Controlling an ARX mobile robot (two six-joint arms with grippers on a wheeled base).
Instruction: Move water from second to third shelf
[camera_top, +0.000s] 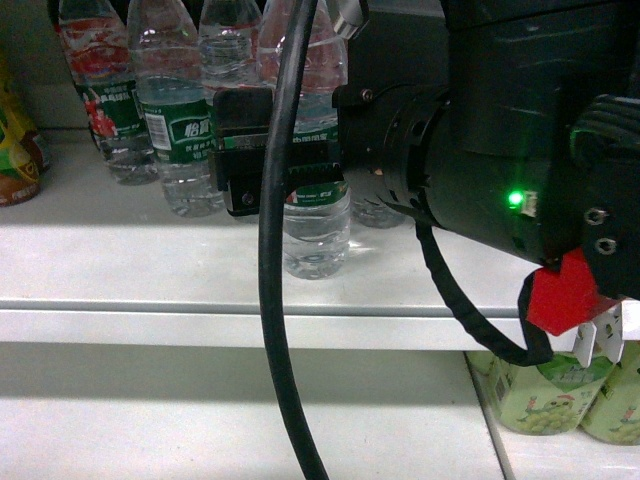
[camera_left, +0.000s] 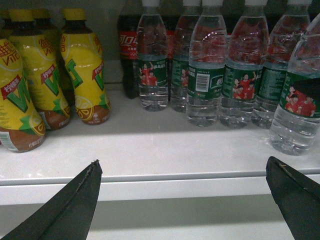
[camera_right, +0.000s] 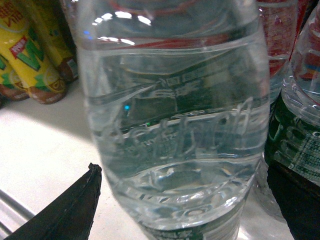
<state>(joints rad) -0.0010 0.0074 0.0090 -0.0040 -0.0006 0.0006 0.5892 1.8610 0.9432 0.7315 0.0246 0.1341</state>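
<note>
- head view: the right gripper (camera_top: 262, 150) reaches in from the right to the shelf (camera_top: 150, 290), its dark fingers on either side of the water bottle (camera_top: 315, 225) at the front of the row, at label height. a black cable (camera_top: 275, 300) hangs in front.
- left wrist view: the left gripper (camera_left: 187, 200) is spread wide and holds nothing, in front of the shelf edge; yellow tea bottles (camera_left: 82, 70) stand left, water bottles right.
- right wrist view: the water bottle fills the frame between the fingers (camera_right: 65, 210); whether they press on it i cannot tell.
</note>
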